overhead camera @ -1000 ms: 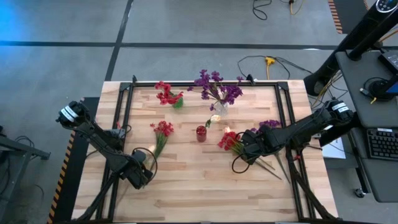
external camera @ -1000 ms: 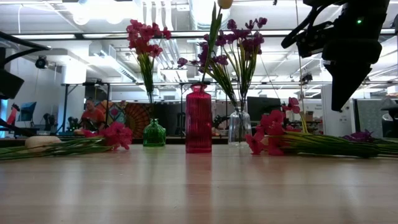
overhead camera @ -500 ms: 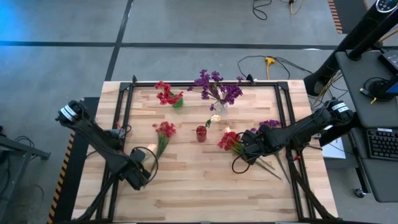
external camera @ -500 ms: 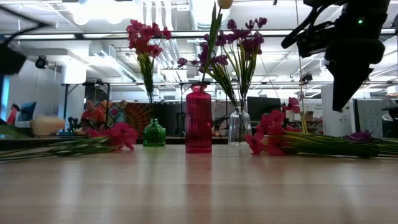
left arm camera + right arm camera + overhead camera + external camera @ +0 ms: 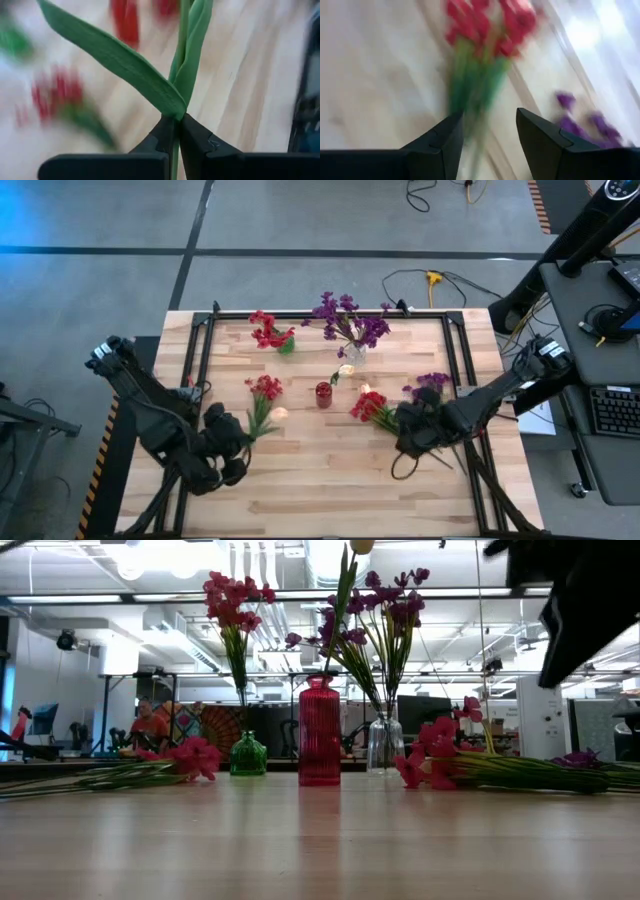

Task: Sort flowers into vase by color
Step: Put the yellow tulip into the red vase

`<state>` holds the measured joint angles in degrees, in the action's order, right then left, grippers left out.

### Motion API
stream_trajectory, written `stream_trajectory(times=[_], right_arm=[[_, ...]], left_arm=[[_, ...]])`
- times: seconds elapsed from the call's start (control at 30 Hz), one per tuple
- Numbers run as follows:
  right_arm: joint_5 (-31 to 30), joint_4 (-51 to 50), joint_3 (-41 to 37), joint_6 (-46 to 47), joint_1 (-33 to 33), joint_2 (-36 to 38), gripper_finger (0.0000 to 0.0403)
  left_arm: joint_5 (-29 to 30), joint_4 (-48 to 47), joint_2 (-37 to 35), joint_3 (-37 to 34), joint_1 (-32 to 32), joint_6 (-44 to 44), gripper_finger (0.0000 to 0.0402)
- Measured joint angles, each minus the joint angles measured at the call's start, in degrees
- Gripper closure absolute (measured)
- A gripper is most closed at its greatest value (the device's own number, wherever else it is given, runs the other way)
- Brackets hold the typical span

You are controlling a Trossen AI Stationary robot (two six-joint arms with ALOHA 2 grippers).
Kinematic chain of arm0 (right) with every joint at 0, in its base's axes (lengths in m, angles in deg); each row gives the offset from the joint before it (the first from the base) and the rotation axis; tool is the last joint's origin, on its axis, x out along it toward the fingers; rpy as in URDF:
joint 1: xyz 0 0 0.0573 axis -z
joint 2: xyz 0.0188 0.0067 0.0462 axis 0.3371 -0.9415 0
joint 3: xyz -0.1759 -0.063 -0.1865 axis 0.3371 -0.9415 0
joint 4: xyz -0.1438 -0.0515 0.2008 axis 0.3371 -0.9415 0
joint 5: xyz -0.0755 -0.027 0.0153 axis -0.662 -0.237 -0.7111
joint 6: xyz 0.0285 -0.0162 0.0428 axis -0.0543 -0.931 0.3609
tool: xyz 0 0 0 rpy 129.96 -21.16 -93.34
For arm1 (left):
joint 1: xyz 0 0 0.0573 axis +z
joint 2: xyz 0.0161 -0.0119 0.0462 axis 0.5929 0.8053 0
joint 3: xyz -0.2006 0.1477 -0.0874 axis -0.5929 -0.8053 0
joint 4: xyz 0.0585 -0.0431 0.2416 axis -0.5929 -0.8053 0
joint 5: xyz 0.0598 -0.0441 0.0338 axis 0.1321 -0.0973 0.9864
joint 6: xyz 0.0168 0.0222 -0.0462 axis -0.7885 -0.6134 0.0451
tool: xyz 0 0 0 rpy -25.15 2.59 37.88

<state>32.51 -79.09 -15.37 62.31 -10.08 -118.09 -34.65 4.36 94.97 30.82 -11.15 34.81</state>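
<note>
Reds, purples and greens are showing against a pale wood counter [image 5: 330, 470].

The counter is showing light blond planks inside a black frame [image 5: 205, 330]. A red vase [image 5: 319, 732] is standing between a green vase [image 5: 247, 755] carrying red blossoms and a clear glass vase [image 5: 383, 743] carrying purple blossoms. Red flowers [image 5: 263, 388] with green stems are lying on the wood, and another red bunch [image 5: 368, 407] is lying beside a purple sprig [image 5: 432, 382]. A cream-yellow blossom [image 5: 279, 413] is showing on a green stem [image 5: 182, 60] pinched in the black left hand [image 5: 176, 135]. The right hand [image 5: 487, 132] is showing black too.
</note>
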Motion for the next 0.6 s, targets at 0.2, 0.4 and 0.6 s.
stream_trajectory(times=[0.2,0.4,0.6], right_arm=[[-8.6,17.5,-0.5,-9.5,-5.8,0.0,0.0232],[-9.6,39.9,-1.6,-28.2,-7.8,0.0,0.0232],[-9.4,63.5,-4.5,-46.6,-7.8,0.0,0.0232]], left_arm=[[15.2,15.8,1.1,2.0,-0.5,-26.1,0.0401],[15.6,46.6,1.2,-5.6,0.3,-57.4,0.0401],[6.6,81.9,1.3,-17.7,3.7,-79.2,0.0401]])
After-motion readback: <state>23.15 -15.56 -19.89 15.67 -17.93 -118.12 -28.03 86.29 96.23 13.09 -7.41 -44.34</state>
